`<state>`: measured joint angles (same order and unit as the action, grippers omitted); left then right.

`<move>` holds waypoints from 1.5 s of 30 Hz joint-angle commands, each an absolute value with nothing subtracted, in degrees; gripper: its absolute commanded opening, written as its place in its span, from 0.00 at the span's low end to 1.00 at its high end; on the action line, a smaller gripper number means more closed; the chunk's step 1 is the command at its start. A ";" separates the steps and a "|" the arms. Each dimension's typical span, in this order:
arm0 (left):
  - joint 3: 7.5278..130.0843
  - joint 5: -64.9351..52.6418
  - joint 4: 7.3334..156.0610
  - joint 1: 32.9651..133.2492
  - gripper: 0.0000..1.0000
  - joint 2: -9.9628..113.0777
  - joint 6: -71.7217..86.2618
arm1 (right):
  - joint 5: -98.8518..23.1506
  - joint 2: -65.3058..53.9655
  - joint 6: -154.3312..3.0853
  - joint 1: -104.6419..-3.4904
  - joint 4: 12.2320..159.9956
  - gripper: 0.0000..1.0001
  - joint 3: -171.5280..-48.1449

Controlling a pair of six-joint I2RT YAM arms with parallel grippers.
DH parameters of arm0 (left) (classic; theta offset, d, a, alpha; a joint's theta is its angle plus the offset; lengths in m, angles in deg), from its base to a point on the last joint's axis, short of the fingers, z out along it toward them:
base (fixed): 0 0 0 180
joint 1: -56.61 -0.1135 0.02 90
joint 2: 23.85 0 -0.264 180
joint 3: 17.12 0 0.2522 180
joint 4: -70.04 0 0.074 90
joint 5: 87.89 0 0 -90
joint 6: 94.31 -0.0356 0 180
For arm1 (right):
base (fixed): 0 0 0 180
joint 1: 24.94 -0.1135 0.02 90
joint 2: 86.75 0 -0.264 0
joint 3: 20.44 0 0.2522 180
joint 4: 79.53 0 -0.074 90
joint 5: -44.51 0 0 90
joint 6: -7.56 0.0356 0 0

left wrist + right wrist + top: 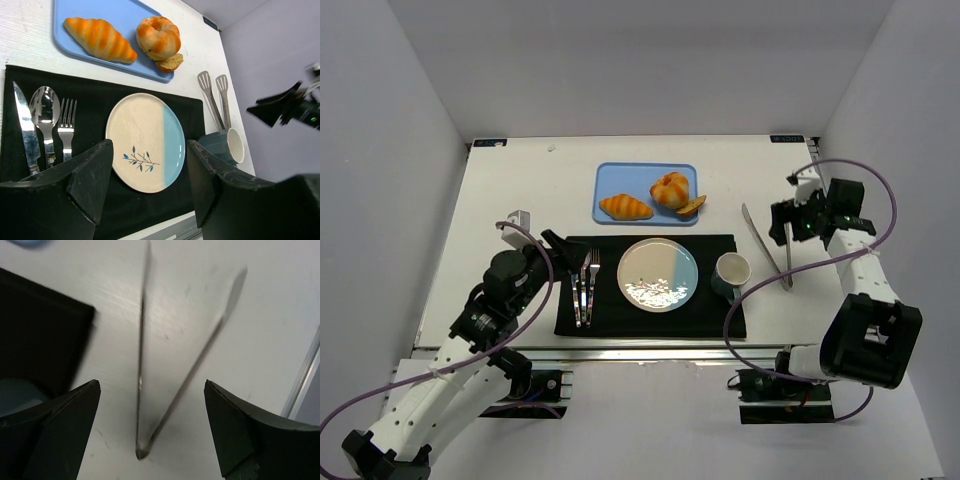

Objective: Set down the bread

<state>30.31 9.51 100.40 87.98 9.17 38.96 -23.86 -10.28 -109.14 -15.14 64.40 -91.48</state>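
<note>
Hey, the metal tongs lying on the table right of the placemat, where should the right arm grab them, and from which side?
Probably best: grip the tongs around mid-length, from straight above, one finger outside each arm. They lie flat in a V joined at the near end, so closing the right hand would squeeze both arms together. It hangs open over them.

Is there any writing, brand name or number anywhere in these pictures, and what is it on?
No text can be read in any view.
Left corner tag, on the far edge of the table: too small to read.
Right corner tag, same edge: too small to read.
Plate: only a drawn leafy sprig, no words.
</note>
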 commanded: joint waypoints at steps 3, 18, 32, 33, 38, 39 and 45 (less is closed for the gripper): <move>30.47 7.39 97.43 87.90 0.71 10.60 37.70 | -30.54 -7.92 -114.95 -11.49 60.26 0.89 -86.68; 29.42 7.83 96.54 87.90 0.71 10.96 38.14 | -32.39 7.28 -112.94 -14.47 69.11 0.89 -85.19; 29.86 8.18 97.77 87.98 0.71 10.69 38.14 | -32.66 6.43 -111.09 -16.41 71.34 0.10 -83.42; 29.77 8.09 97.86 87.98 0.71 10.61 38.14 | -31.27 5.54 -111.18 -16.41 71.07 0.05 -83.86; 30.21 8.00 97.95 87.98 0.71 10.78 37.97 | -22.58 -0.17 -110.65 -16.59 67.12 0.04 -92.28; 30.21 7.92 97.69 87.98 0.71 10.87 37.97 | -21.51 -0.44 -109.95 -16.85 65.46 0.07 -94.04; 30.39 7.39 96.81 87.98 0.71 11.66 38.05 | -18.07 -0.27 -108.98 -21.85 61.40 0.27 -106.17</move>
<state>29.87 8.03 97.28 87.98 11.50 38.34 -22.75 1.85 -109.68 -18.96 63.64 -101.36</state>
